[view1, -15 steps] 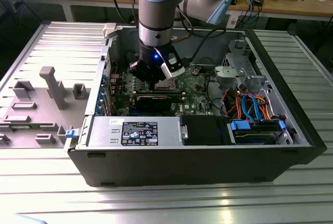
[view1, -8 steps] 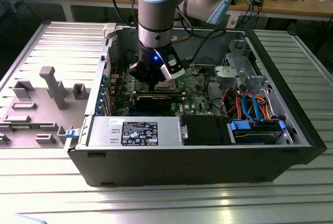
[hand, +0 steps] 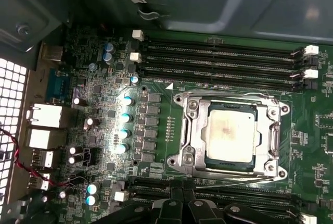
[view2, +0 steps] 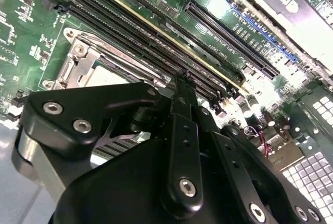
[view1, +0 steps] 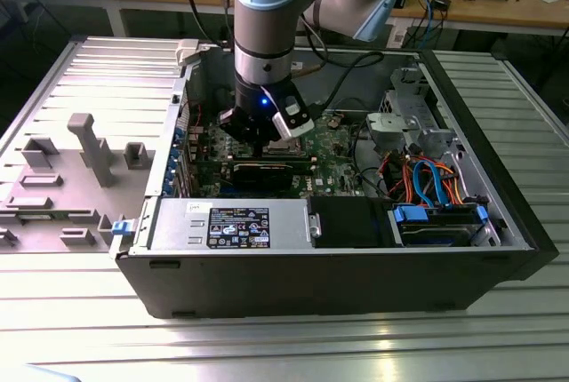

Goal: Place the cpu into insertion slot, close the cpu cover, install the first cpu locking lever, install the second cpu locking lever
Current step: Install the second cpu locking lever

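Black gripper [view2: 179,86] fingers pressed together, its body hiding half the silver cpu cover [hand: 273,125] – dull-silver cpu [hand: 230,133] seated beneath, green motherboard [hand: 156,146] around

The arm [view1: 267,9] is built of pale blue-grey rounded joint housings and silver tube sections, ending in a black wrist block with a small blue light and a white-and-black module on its side, with black cables trailing off behind it. In the second wrist view the gripper [view2: 179,86] is matte black, made of flat linkage bars with rounded ends. Silver socket-head screws pin the bars at their joints.
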Robot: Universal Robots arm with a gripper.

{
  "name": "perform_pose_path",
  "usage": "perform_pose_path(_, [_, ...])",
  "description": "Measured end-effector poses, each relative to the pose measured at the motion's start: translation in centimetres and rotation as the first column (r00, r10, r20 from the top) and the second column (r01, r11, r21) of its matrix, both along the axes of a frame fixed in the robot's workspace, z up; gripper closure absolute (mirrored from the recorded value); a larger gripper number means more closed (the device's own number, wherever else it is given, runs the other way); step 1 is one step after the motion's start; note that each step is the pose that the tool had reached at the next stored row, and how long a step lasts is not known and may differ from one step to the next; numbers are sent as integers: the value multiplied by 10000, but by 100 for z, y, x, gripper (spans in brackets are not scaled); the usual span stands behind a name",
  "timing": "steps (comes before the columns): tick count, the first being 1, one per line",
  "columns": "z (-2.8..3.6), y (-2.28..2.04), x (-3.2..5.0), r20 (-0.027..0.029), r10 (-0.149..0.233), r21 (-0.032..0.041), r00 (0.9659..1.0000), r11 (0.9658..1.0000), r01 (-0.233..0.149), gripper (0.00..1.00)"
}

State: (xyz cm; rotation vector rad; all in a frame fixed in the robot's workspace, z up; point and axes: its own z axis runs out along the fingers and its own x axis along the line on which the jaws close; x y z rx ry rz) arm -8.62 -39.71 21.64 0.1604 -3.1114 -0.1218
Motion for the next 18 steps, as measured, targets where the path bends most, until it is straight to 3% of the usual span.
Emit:
perform_pose_path(9, [-53,6,-12,1,26,167,10000,9999,-26,89])
perform_pose_path(18, [-71,7,-21,1,26,265,10000,9996,-26,89])
